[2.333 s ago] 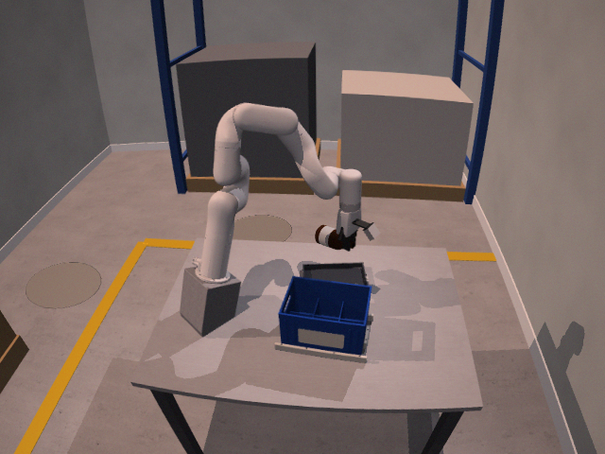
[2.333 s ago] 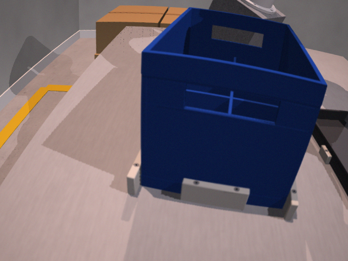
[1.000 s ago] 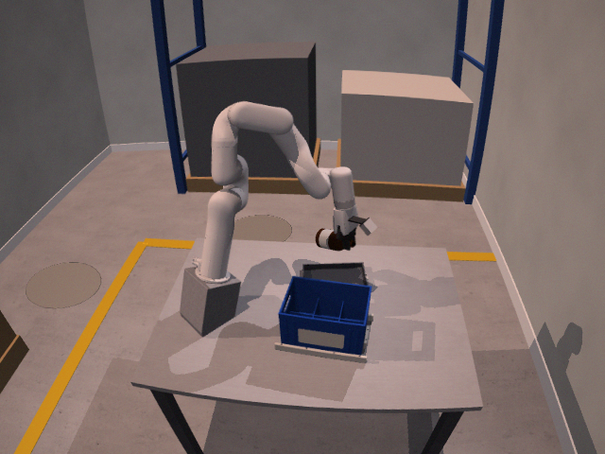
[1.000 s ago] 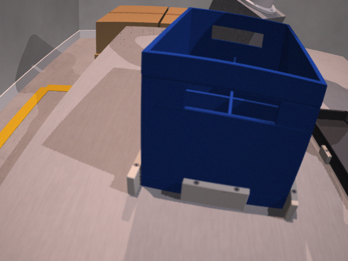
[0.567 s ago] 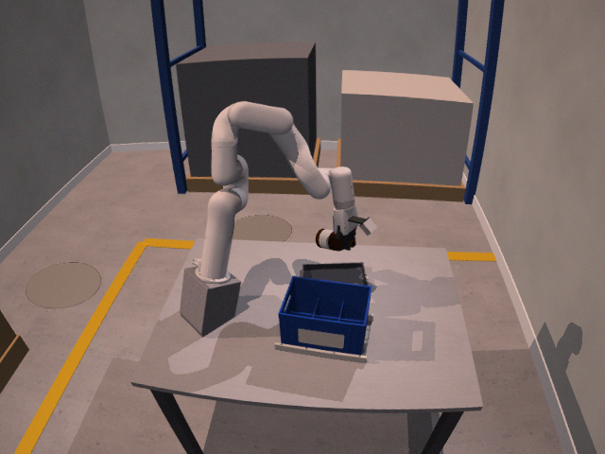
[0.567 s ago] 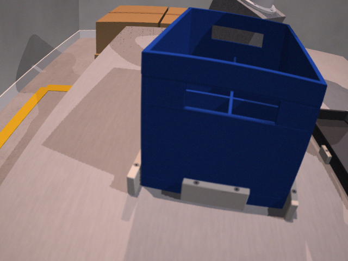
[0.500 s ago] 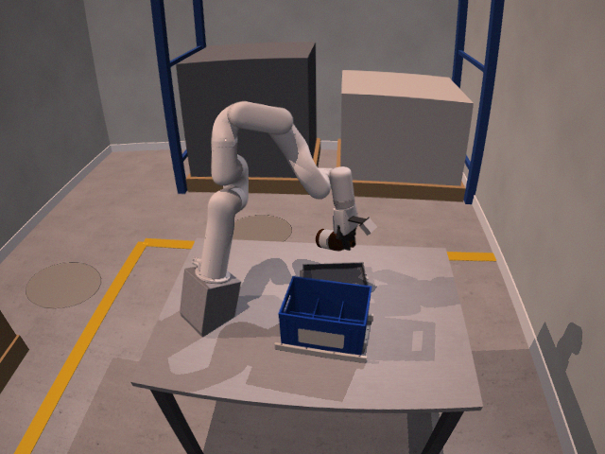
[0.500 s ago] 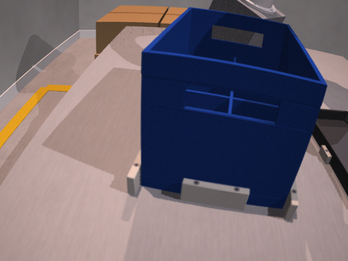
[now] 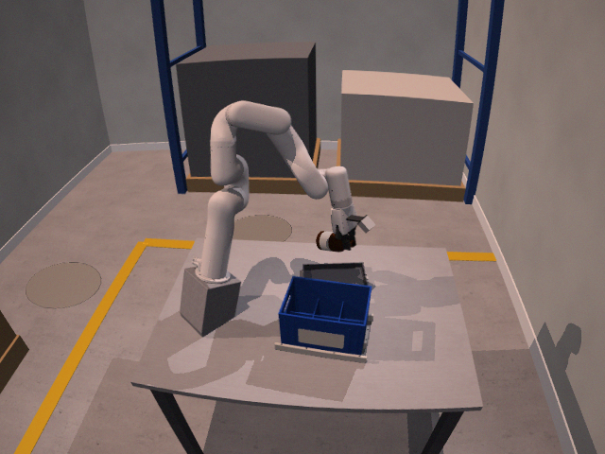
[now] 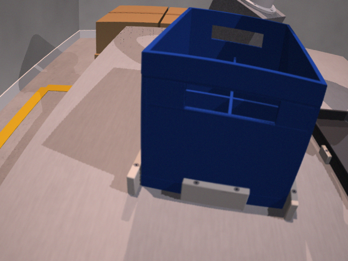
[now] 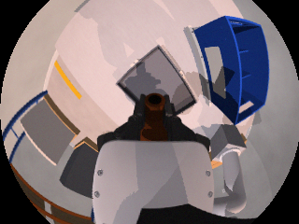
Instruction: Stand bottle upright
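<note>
Blue and tall, the crate [image 10: 224,145] [image 9: 322,332] [image 11: 254,70] crowds the exterior view, sitting level between pale stop blocks [image 10: 215,193], with a strip of the tray [image 10: 334,168] [image 9: 334,266] [image 11: 154,75] showing to the right of it. No gripper of mine in this one! If I swing low on that side, I could clip the crate's rim and knock it off its place.

Over to the top view, and here's my gripper [image 9: 346,240] [image 11: 154,101], fingers partly closed and clamped on the brown bottle [image 9: 324,240] [image 11: 154,128]. It's up in the air above the far side of the table [image 9: 415,381], lying nearly on its side, not yet on the tray. Turn it too little before lowering and the base lands on an edge; let go then, and over it rolls.

Now the wrist view: the bottle's mouth sits between my dark fingers, the tray beyond it. I've got it near the neck (a slim place to hold a heavy-looking thing), so the body could swing or slip as I rotate. Come down off-centre and the base might catch the tray's wall, tipping both!

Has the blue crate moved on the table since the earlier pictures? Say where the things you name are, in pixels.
No. The blue crate [image 9: 322,329] [image 10: 224,151] [image 11: 252,65] sits in the same place, against the same pale blocks [image 10: 215,195] at its base.
</note>
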You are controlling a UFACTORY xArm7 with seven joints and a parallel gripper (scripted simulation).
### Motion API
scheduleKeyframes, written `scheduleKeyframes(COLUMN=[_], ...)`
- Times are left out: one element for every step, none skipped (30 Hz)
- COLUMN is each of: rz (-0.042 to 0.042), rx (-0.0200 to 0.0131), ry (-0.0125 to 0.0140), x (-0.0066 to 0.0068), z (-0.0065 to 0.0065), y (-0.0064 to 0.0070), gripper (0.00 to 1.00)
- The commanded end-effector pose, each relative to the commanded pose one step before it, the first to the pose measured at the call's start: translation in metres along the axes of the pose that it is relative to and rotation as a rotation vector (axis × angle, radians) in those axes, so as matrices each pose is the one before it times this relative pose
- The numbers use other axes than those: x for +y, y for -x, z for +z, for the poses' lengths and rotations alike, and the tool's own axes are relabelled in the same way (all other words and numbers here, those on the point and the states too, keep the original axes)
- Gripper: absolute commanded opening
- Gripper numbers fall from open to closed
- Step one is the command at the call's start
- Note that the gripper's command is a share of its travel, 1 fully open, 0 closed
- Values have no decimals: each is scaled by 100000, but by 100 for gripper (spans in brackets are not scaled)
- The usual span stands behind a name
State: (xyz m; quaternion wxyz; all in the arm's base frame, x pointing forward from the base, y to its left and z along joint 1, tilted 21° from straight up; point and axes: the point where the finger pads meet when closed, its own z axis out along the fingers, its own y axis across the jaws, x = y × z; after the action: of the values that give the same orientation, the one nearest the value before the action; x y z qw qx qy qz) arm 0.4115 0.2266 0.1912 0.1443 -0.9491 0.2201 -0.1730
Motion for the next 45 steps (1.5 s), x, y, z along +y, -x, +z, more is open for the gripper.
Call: scheduleKeyframes(rz=[208,-7,-11,-15,-18,-21,-23,-24,-25,-24,-23,-22,-20,-18,-15,0,0,-12,-9,-7,-4,-2,-1,0,0,0,0,0,0,0,0,0,0,0,0,0,1,3,6,9,13,16,20,24,27], rx=[2385,707,684,657,626,590,552,510,466,421,375,329,282,237,194,0,0,153,115,81,51,28,11,2,0,0,0,0,0,0,0,0,0,0,0,2,15,38,70,111,157,207,261,317,373], ry=[-53,-31,-41,-51,-59,-65,-69,-71,-72,-70,-67,-62,-56,-49,-41,0,0,-33,-26,-18,-12,-6,-2,0,0,0,0,0,0,0,0,0,0,0,0,0,0,0,1,1,2,2,3,3,3], x=[-99,-5,-7,-8,-9,-10,-10,-11,-11,-10,-10,-9,-8,-7,-6,0,0,-5,-4,-3,-2,-1,0,0,0,0,0,0,0,0,0,0,0,0,0,0,0,-1,-2,-2,-4,-5,-6,-7,-8], z=[-123,-7,-7,-7,-7,-7,-7,-6,-6,-5,-5,-4,-4,-3,-3,0,0,-2,-2,-1,-1,0,0,0,0,0,0,0,0,0,0,0,0,0,0,0,-1,-2,-4,-6,-8,-11,-13,-16,-18], y=[-157,8,11,14,16,18,19,20,20,20,19,18,16,14,12,0,0,10,8,5,4,2,1,0,0,0,0,0,0,0,0,0,0,0,0,0,-1,-2,-4,-6,-8,-10,-13,-15,-17], gripper=[0,0,0,0,0,0,0,0,0,0,0,0,0,0,0,0,0,0,0,0,0,0,0,0,0,0,0,0,0,0,0,0,0,0,0,0,0,0,0,0,0,0,0,0,0])
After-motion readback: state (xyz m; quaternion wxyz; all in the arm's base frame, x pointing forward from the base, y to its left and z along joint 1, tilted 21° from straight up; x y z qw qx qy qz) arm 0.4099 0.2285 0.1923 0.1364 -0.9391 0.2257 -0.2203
